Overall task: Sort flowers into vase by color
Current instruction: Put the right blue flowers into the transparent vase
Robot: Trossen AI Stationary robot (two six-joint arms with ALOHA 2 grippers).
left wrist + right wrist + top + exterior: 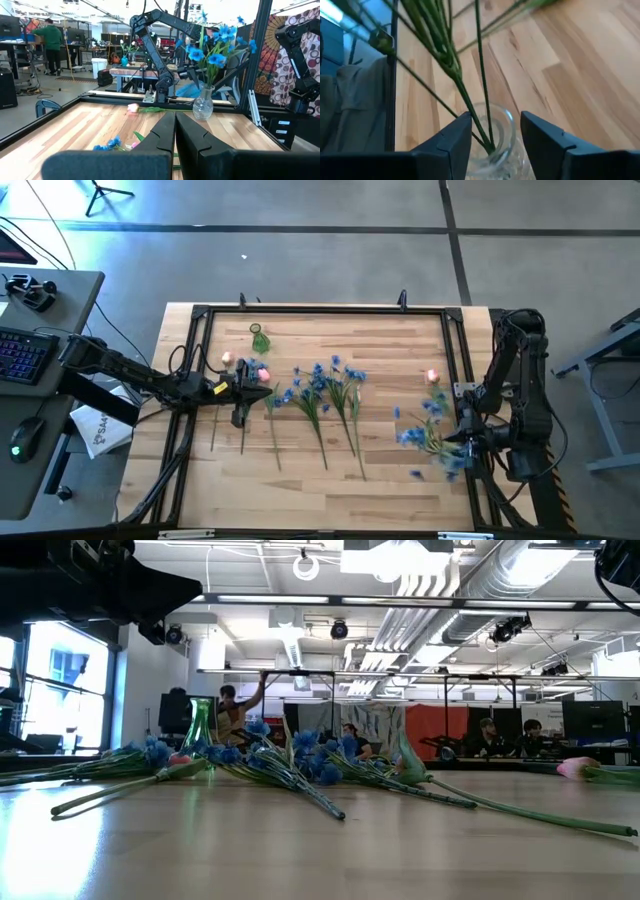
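Right wrist view shows blue flower stems point(470, 100) standing in the clear vase point(495, 145), with the right gripper point(496, 137) parted around them and released. We judge a careless withdrawal could snag the stems and tip the vase, which sits close to the worktop's point(390, 470) right edge. Remaining flowers point(320, 390) lie mid-worktop, open room between. The left gripper point(238, 390), clenched shut and empty, hovers near the pink tulips point(245, 365).

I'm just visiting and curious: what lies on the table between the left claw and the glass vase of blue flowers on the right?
In the high view, loose blue flower sprays lie between the left gripper and the vase, then bare wood with one pink bud.
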